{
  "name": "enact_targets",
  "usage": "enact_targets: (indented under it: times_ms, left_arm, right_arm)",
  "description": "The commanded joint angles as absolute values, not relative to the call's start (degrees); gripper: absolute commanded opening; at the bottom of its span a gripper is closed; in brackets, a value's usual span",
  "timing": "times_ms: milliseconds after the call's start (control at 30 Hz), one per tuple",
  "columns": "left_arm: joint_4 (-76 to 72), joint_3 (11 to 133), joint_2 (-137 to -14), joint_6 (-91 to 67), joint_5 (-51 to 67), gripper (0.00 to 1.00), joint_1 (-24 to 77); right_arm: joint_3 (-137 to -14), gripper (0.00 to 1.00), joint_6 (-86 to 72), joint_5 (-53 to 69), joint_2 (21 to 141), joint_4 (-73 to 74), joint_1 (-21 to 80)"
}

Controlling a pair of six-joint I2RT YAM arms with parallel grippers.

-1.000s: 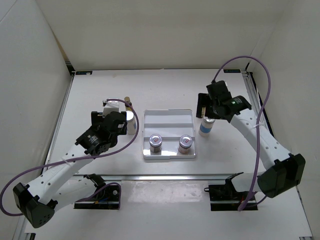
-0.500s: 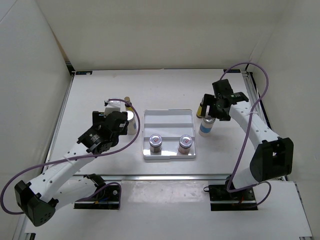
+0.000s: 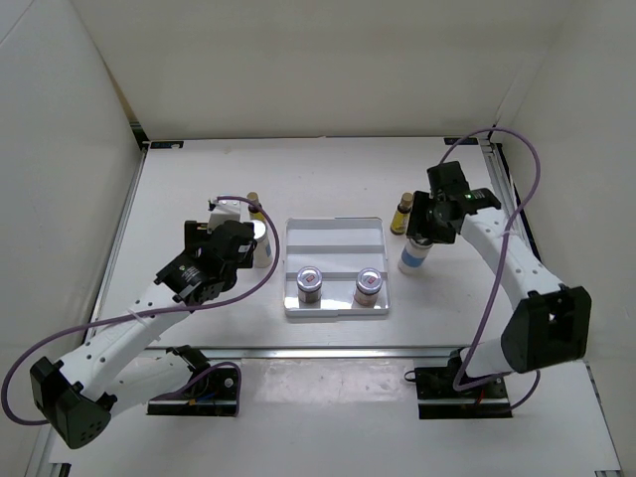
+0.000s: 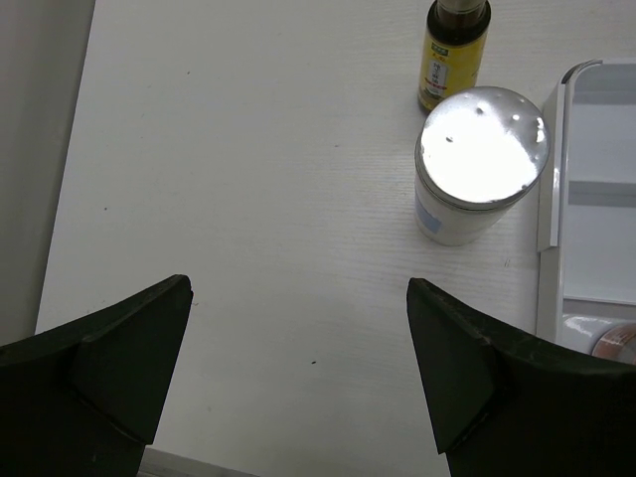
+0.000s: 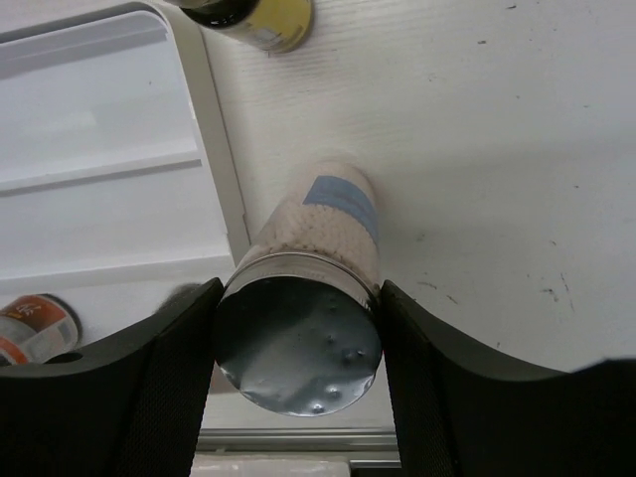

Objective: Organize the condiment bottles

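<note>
Just right of the tray (image 5: pixel 214 149), the right end effector (image 5: pixel 298 348) gripped a white cylinder (image 5: pixel 333 224) by its lid, probably to lift it in, while the left end effector (image 4: pixel 298 368) hung wide open near the second white cylinder (image 4: pixel 480 149).

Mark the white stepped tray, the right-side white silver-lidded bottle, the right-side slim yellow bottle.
white stepped tray (image 3: pixel 334 243): top external view, bare upper step.
white cylindrical bottle with silvery lid (image 5: pixel 298 343): right wrist view, lid.
slim yellow gold-capped bottle (image 3: pixel 401 214): top external view, body.
</note>
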State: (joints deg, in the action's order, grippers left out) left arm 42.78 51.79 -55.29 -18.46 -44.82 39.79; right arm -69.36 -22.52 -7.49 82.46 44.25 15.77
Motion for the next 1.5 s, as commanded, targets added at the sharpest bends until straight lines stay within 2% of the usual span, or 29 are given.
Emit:
enact_targets:
  times_ms: [0, 67, 300, 667, 1167, 1200, 1233, 1300, 1333, 1400, 1433, 1467]
  left_arm:
    - [41.84, 52.38, -55.20, -18.28, -46.23, 1.00, 39.46]
    - [41.84, 52.38, -55.20, -18.28, -46.23, 1.00, 39.46]
    - [41.84, 52.91, -55.81, -18.28, -46.23, 1.00, 39.46]
    - [41.84, 52.91, -55.28, -18.28, -46.23, 1.00, 39.46]
    - [41.84, 52.91, -55.81, -18.28, -46.23, 1.00, 39.46]
    - [41.84, 52.91, -55.81, -18.28, -46.23, 1.00, 39.46]
    - [41.84, 52.91, -55.81, -18.28, -46.23, 1.00, 39.46]
    - [41.84, 52.91, -56.33, -18.28, -45.71, 1.00, 39.46]
    - [41.84, 52.91, -56.34, -18.28, -45.70, 1.00, 39.46]
    - [41.84, 52.91, -56.86, -17.76, -45.00, 1.00, 39.46]
    - [41.84, 52.91, -56.87, -17.75, -45.00, 1.00, 39.46]
    - [41.84, 52.91, -57.56, -17.75, -44.39, 1.00, 39.46]
  right_arm:
    - [-71.18, 0.12, -23.47, -9.92, 74.81, 46.83, 15.56]
    - [-73.55, 0.00, -23.47, -9.93, 72.69, 47.98, 15.56]
    - [-78.66, 0.00, -23.47, -6.69, 71.46, 50.45, 20.82]
    - [-77.44, 0.00, -25.40, -6.33, 77.42, 42.46, 31.45]
    - [-75.76, 0.00, -25.40, -9.84, 86.30, 38.94, 33.31]
    - [-75.76, 0.03, -25.92, -9.84, 87.00, 38.94, 33.31]
    - [-75.76, 0.14, -25.93, -10.63, 87.01, 38.94, 33.31]
    - [-76.72, 0.27, -26.46, -11.77, 88.41, 41.04, 33.31]
    - [-76.73, 0.46, -26.46, -12.30, 88.42, 41.74, 33.31]
    - [-77.43, 0.62, -25.23, -12.30, 88.42, 42.36, 33.31]
    - [-77.43, 0.75, -25.22, -12.30, 88.42, 42.36, 33.31]
    - [-77.43, 0.81, -25.22, -12.30, 87.81, 42.36, 33.31]
